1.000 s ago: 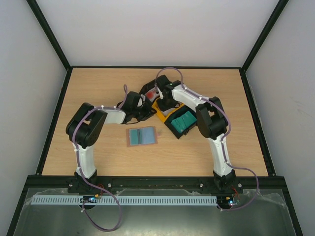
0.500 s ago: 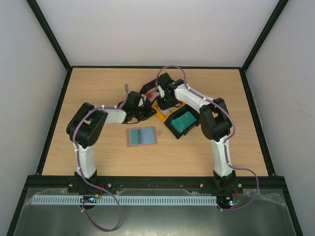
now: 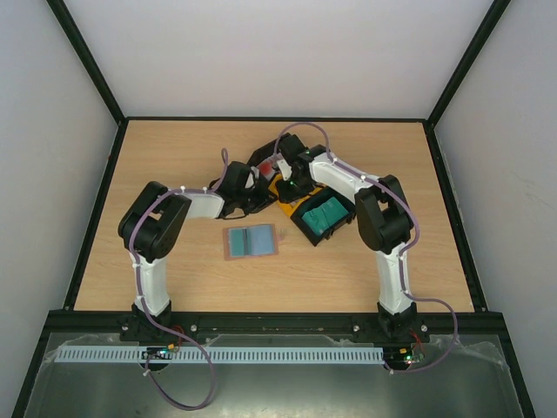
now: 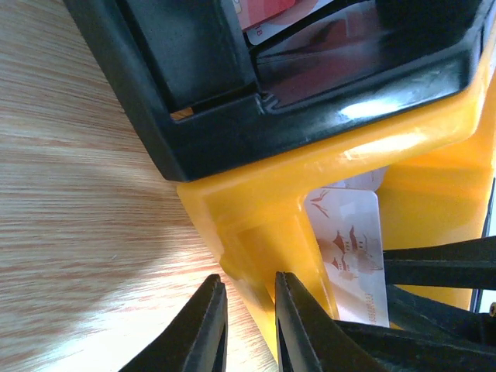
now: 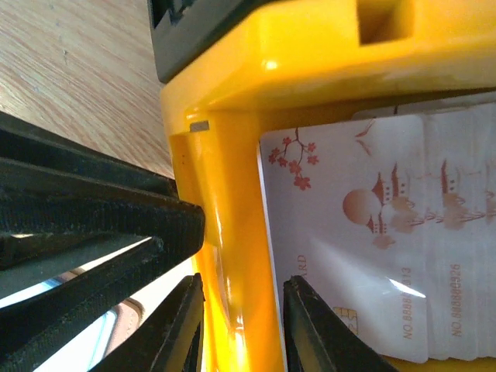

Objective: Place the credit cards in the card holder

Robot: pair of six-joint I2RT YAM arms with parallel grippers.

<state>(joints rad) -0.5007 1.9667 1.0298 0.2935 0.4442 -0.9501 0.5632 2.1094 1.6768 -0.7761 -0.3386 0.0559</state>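
Note:
The card holder (image 3: 251, 241) lies open on the table, blue-grey pockets up, with neither gripper near it. White credit cards with red marks (image 5: 364, 232) lie in the orange tray (image 3: 284, 205) and also show in the left wrist view (image 4: 353, 256). A red-and-white card (image 3: 265, 165) sits in a black tray, and teal cards (image 3: 324, 214) sit in another. My left gripper (image 4: 249, 329) is nearly closed around the orange tray's outer corner edge. My right gripper (image 5: 240, 325) straddles the same tray's wall, with one finger (image 5: 310, 333) inside over a white card.
The black tray (image 4: 256, 116) with the red card butts against the orange tray's far side. The black tray (image 3: 306, 228) with the teal cards lies to its right. Both arms crowd together over the trays at the table's middle back.
My right arm has shifted slightly at the orange tray's wall. My left gripper has stayed in place against the same tray. The card holder has not moved.

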